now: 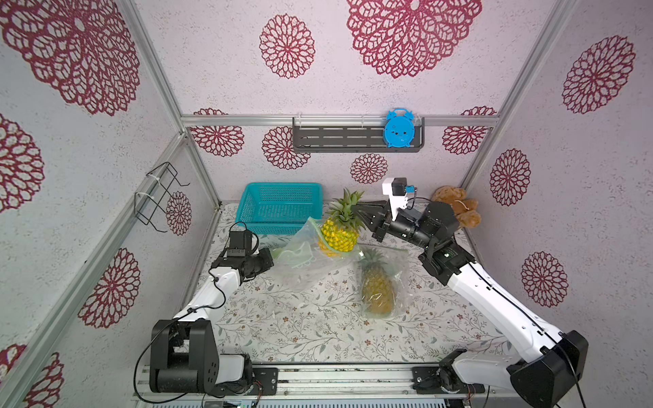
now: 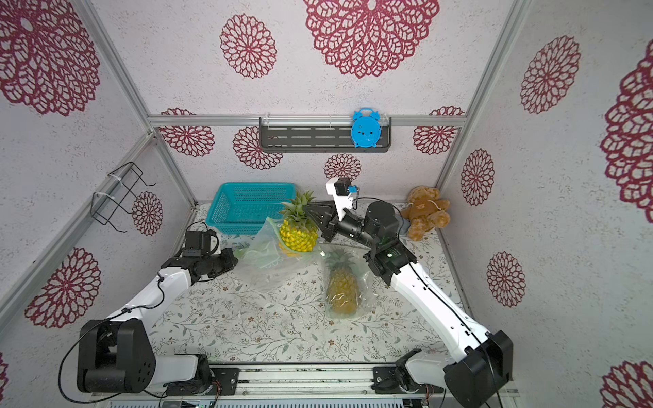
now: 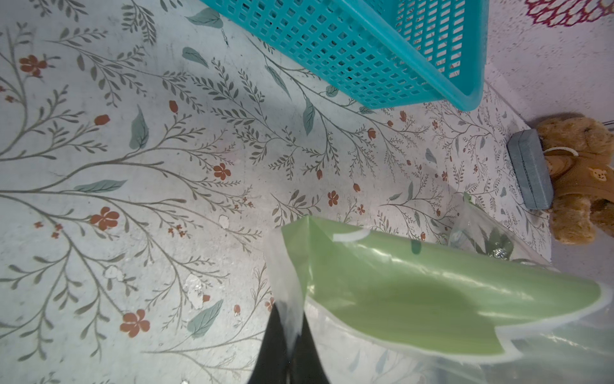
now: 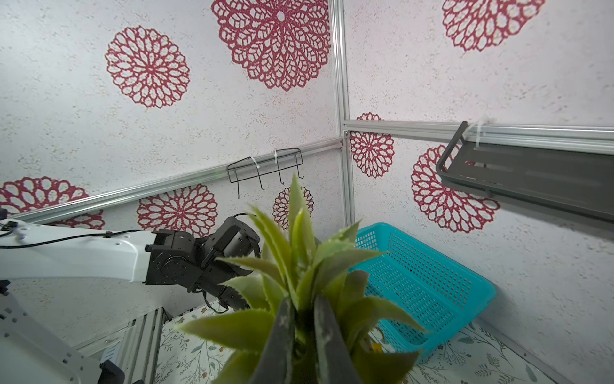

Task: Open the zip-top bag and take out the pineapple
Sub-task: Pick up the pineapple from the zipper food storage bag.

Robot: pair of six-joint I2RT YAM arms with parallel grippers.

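A bright yellow pineapple (image 1: 340, 237) with a green crown hangs upright above the table, its lower part still inside the mouth of the zip-top bag (image 1: 300, 263). The bag is clear film with a pale green print. My right gripper (image 1: 361, 212) is shut on the crown from the right; in the right wrist view the dark fingers (image 4: 282, 332) pinch the leaves (image 4: 299, 252). My left gripper (image 1: 274, 255) is shut on the bag's left corner. The left wrist view shows the film (image 3: 398, 299) clamped between its black fingertips (image 3: 275, 342). Both top views show this, pineapple (image 2: 298, 239) and bag (image 2: 261, 263) included.
A second, duller pineapple in a clear bag (image 1: 380, 286) lies on the table just right of centre. A teal basket (image 1: 279, 206) stands at the back, a teddy bear (image 1: 457, 210) and a grey block (image 3: 530, 169) at the back right. A shelf with a blue clock (image 1: 399, 129) hangs on the back wall.
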